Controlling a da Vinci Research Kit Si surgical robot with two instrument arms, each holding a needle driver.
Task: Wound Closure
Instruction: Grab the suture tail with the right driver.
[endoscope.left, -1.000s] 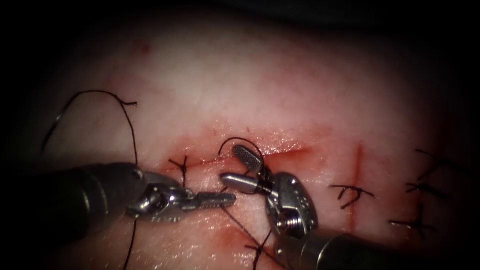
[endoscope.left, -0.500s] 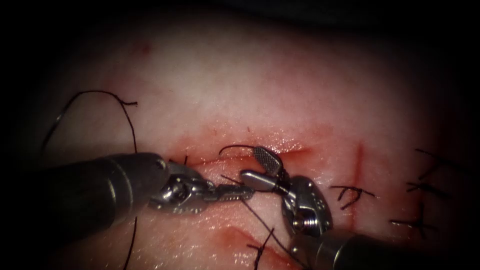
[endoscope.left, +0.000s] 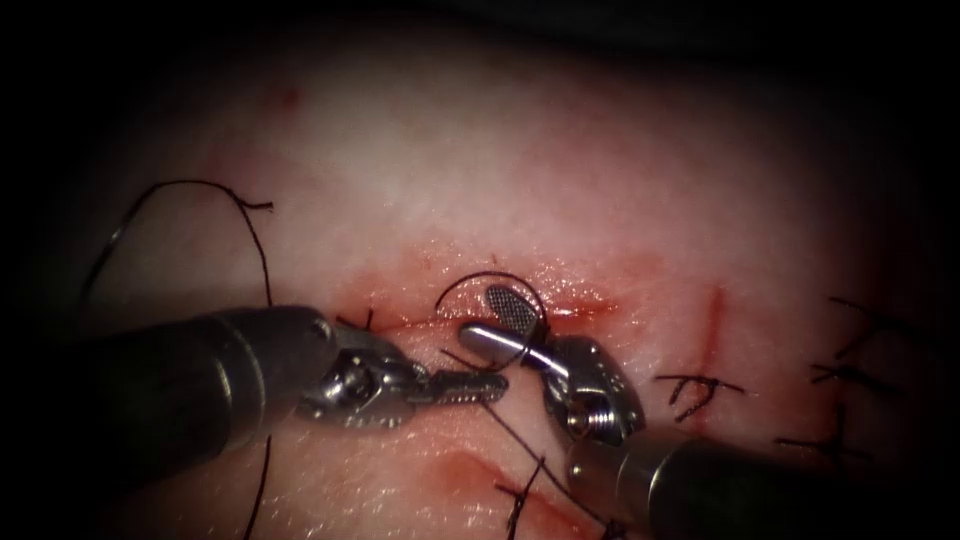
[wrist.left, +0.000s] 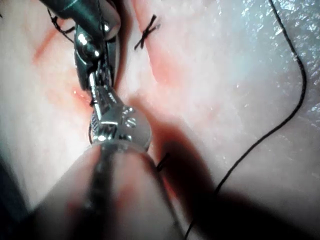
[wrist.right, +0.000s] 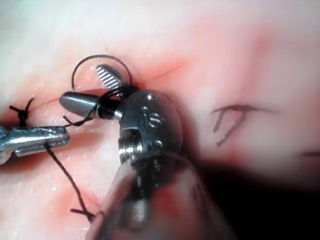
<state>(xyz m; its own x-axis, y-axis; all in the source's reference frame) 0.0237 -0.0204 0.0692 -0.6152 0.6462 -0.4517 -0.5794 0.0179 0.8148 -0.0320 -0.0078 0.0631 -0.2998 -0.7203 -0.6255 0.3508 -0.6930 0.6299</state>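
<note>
- The left hand (endoscope.left: 470, 385) lies just near of the cut (endoscope.left: 580, 305) in the tissue (endoscope.left: 520, 180), jaws closed on the thread (endoscope.left: 505, 425).
- The right hand (endoscope.left: 500, 318) stands wide open at the cut, one jaw up, one pointing left, with thread looped around its jaws (wrist.right: 92, 112).
- Since a second ago the left hand has slid right to meet it, and the loop has settled over the right jaws.
- I can make out the needle on the skin at the upper left.
- Judging by the wrap, a knot is being thrown; tying it calls for a grasp on the free thread end.
- Finished stitches (endoscope.left: 700, 390) sit to the right.
</note>
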